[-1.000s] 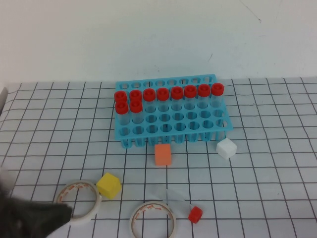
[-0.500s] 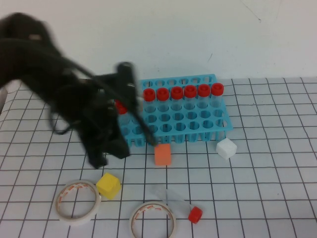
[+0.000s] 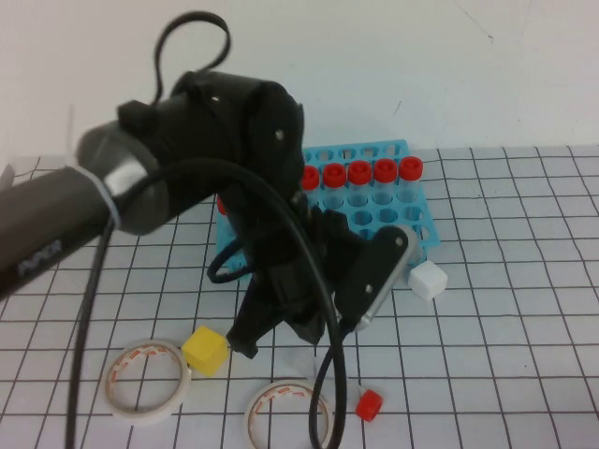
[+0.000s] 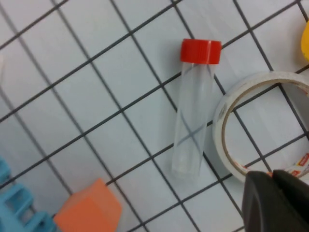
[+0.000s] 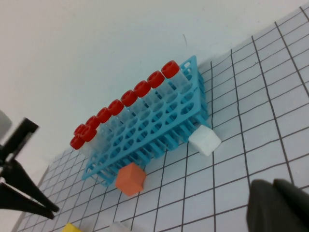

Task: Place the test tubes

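**LEFT ARM POSITIONED OVER LOOSE TUBE: GRASP NOT YET MADE**

1. The right gripper (image 5: 273,186) is outside the high view. Its fingers are pressed together and hold nothing. It sits well apart from the work, apparently parked.

2. Two tape rolls lie flat along the lower edge of the high view: one tape roll (image 3: 147,377) at lower left, a second roll (image 3: 288,412) at lower centre. Neither contains anything.

3. The loose test tube (image 4: 193,121) lies on its side on the gridded table (image 3: 524,355), at lower centre of the high view, just beside the second roll. Its red cap (image 3: 369,404) points toward the lower edge. Because it lies flat, a grip across the clear body appears required.

4. The left gripper (image 4: 273,180) hangs above the table beside the tube, fingers closed together, empty. It would have to open before a grasp.

5. A yellow cube (image 3: 205,349), an orange cube (image 4: 89,212) and a white cube (image 3: 428,280) sit apart from the tube.

6. The blue rack (image 3: 416,220) stands at upper centre, its left part hidden by the left arm (image 3: 215,140). One row holds upright red-capped tubes (image 5: 142,88). Most holes are empty and could take the loose tube.
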`<state>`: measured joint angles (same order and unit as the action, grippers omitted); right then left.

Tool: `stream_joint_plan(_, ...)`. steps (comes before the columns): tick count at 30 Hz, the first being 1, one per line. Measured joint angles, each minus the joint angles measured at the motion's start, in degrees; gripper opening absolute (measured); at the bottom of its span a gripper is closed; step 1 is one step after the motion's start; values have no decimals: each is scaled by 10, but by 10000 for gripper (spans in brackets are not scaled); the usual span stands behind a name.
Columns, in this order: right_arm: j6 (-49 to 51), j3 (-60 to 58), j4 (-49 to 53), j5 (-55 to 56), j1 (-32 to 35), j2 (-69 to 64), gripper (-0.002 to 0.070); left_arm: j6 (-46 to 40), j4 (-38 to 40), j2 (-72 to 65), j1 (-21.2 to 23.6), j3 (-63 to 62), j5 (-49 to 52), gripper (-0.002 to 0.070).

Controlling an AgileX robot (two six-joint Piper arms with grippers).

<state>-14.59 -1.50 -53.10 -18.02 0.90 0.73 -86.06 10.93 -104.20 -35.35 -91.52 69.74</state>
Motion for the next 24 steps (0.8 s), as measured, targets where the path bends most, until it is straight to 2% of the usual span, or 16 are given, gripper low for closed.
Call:
stream_joint_plan(15, -4, 0, -2, -21, 0, 0, -1, -49, -5, -83, -1, 0, -52, 0)
stream_joint_plan(24, -5, 0, -2, -21, 0, 0, -1, -25, -8, -99, -1, 0, -57, 0)
